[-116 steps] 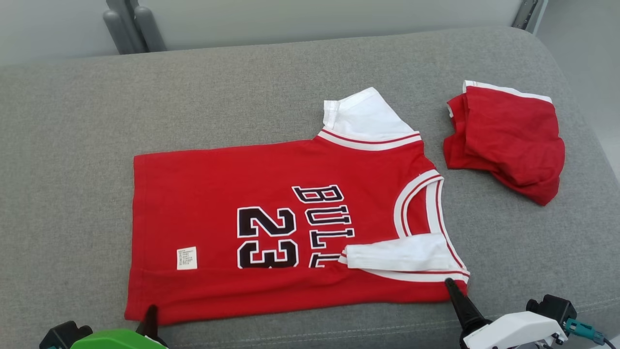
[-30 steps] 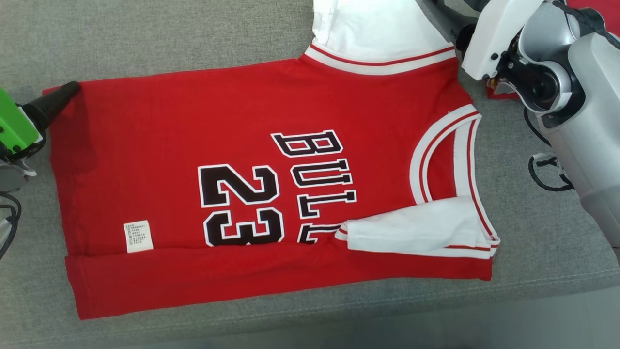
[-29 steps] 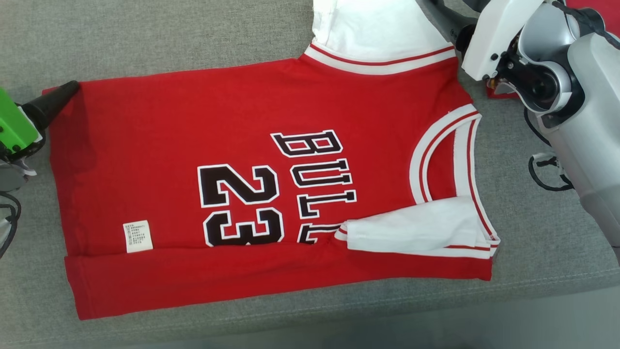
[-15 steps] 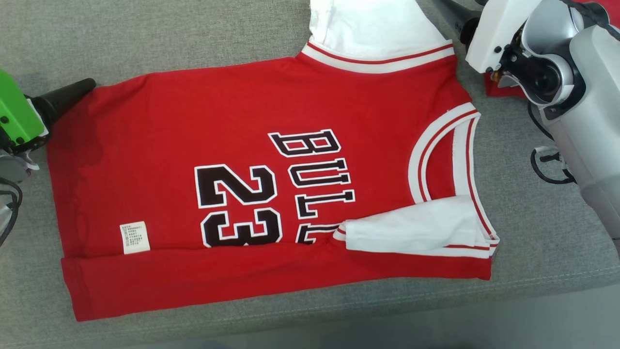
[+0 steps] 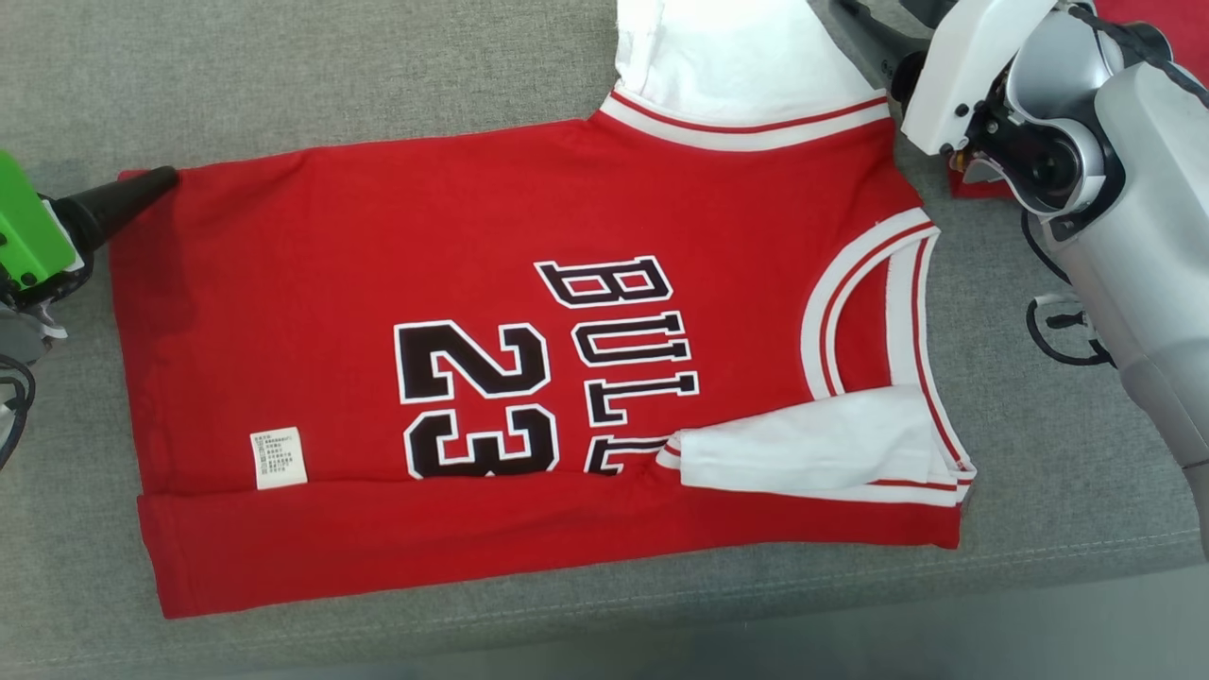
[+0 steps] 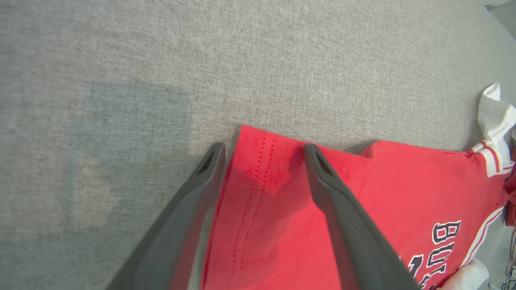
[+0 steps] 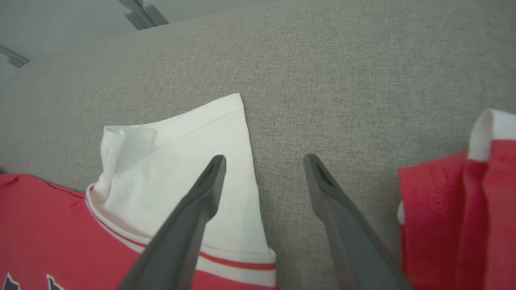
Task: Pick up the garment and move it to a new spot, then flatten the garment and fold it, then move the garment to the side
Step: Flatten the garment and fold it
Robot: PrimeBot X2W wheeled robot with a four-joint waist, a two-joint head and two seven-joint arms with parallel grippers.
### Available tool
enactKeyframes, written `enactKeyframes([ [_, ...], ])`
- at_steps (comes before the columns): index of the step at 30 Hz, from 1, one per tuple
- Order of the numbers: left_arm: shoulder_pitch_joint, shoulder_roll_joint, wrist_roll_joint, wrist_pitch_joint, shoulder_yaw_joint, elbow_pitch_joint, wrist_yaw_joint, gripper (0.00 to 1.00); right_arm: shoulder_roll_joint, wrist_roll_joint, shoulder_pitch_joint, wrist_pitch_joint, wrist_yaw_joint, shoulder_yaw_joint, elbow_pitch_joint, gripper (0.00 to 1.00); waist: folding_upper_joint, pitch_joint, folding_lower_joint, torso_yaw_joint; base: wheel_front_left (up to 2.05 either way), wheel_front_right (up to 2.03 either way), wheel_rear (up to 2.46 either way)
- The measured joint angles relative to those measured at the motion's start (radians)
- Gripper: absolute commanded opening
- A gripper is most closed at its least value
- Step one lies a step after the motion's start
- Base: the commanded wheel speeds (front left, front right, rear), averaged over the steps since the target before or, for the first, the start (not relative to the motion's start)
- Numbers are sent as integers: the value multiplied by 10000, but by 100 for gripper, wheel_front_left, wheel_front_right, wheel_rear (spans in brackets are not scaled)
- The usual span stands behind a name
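Presently, the red jersey (image 5: 472,378) lies flat on the grey cushion (image 5: 378,76), print side up, showing "23" and "BULL" in black. Its hem points to the robot's left and its neck opening to the right. The near long edge is folded over into a strip, and a white care label (image 5: 279,458) sits just above the fold line. The near white sleeve (image 5: 812,453) is folded onto the chest beside the neck opening. The far white sleeve (image 7: 181,161) projects from the far edge onto the cushion. The left gripper (image 6: 262,151) is at the far hem corner with its jaws spread wide and nothing clamped: one finger is over bare cushion just outside the hem, the other over red fabric. The right gripper (image 7: 264,161) is likewise spread and empty, with one finger above the far white sleeve and the other over cushion. A second red garment (image 7: 463,209) lies bunched to the right, apart from the jersey.
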Motion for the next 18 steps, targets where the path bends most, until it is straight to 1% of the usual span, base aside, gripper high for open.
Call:
enactKeyframes([
  [7,5,-12,-94,0,25,173,-138,100,2,0,1,-94,86,23,255,100,0,-104,0,19,0,0,0],
  [12,6,-29,-368,33,13,173,-238,100,19,0,0,-123,169,25,391,100,0,-156,0,30,0,0,0],
  [14,6,-52,-410,63,-2,176,-311,100,48,0,0,-134,171,25,449,100,0,-178,0,31,0,0,0],
  [18,7,-48,-476,207,-79,186,-324,100,123,2,-6,-136,174,48,512,100,0,-165,-1,13,0,0,0],
])
